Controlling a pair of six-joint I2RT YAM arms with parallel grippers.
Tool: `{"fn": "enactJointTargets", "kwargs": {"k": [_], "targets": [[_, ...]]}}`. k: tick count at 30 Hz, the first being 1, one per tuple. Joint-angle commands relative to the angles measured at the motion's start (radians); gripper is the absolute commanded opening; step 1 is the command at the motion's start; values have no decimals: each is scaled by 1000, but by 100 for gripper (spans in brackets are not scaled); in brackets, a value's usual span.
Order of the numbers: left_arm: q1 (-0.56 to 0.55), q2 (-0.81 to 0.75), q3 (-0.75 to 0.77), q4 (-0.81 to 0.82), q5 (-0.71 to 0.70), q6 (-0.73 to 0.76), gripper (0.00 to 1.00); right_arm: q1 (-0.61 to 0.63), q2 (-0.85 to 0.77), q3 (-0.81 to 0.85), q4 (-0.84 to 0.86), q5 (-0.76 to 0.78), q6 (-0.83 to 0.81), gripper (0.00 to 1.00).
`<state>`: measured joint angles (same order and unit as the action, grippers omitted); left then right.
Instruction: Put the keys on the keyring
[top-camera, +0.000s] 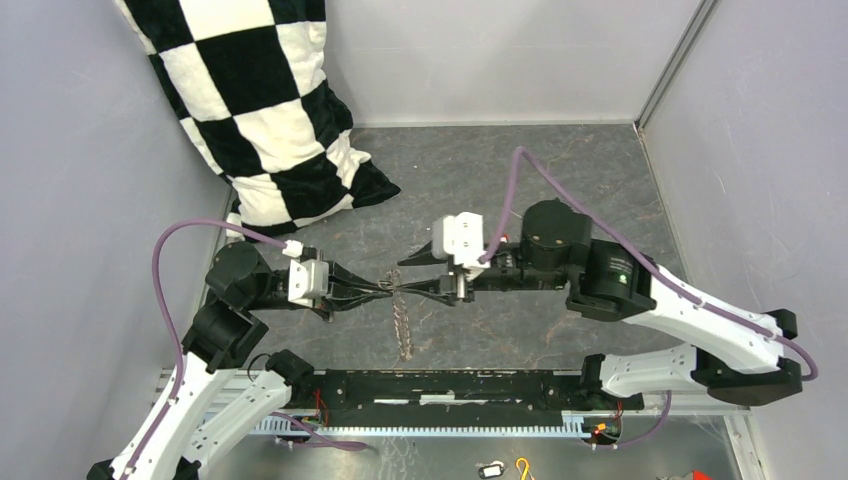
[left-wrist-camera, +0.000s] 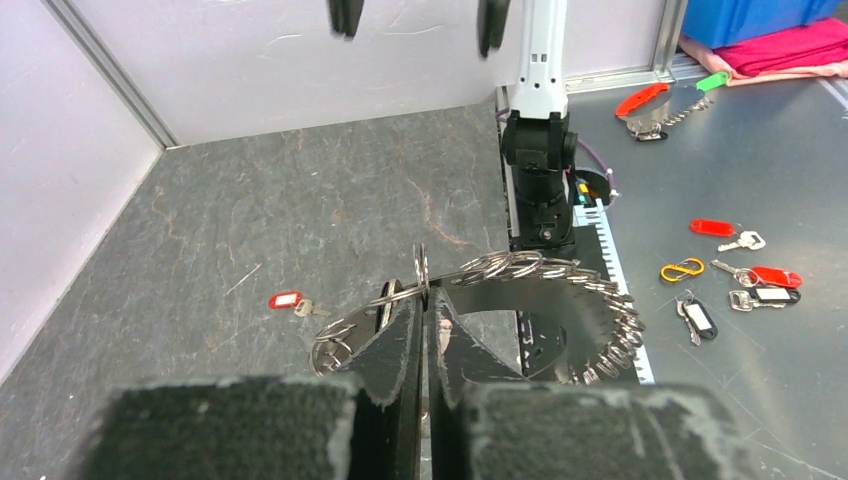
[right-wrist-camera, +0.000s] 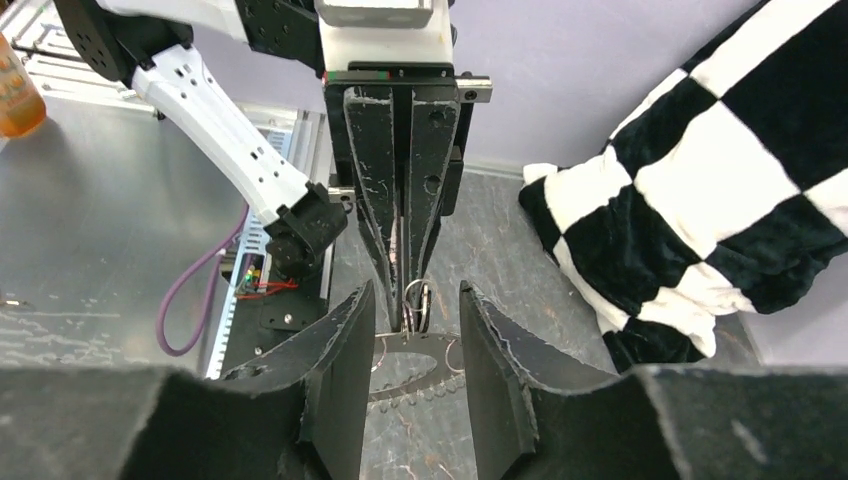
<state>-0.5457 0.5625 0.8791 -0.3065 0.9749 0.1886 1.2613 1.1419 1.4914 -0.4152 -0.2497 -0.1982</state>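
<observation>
Ring held up between the two tools, no key on it yet

The left tool (left-wrist-camera: 425, 302) is pinched shut on the rim of the keyring (left-wrist-camera: 545, 266), which hangs edge-down from it above the dark tabletop (left-wrist-camera: 250, 200). The right tool (right-wrist-camera: 415, 298) faces it tip to tip, its jaws partly spread on either side of the pinch point and clasping nothing. No key head shows anywhere on the hoop, only its fringe of small silvery rings. A red-headed key (left-wrist-camera: 288, 300) lies flat on the tabletop, well apart from the ring, and black-headed ones lie on the metal surface beyond. By that showing the threading has not begun: each key has to be fetched and worked on. Both arms reach inward from their bases, forearms raised and roughly level, meeting mid-tabletop.
</observation>
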Motion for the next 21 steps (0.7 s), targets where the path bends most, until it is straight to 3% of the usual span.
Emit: {"fn": "enactJointTargets", "kwargs": {"k": [1,11,21], "targets": [[0,-10,6,17,25,28,2,2,90,84,-109,-2,-50,42],[0,-17,12,-7,25,49,2,2,163,161,-198,-14,-81,37],[0,-18,13,-8,24,52,2,4,170,165,-212,-34,-84,25]]}}
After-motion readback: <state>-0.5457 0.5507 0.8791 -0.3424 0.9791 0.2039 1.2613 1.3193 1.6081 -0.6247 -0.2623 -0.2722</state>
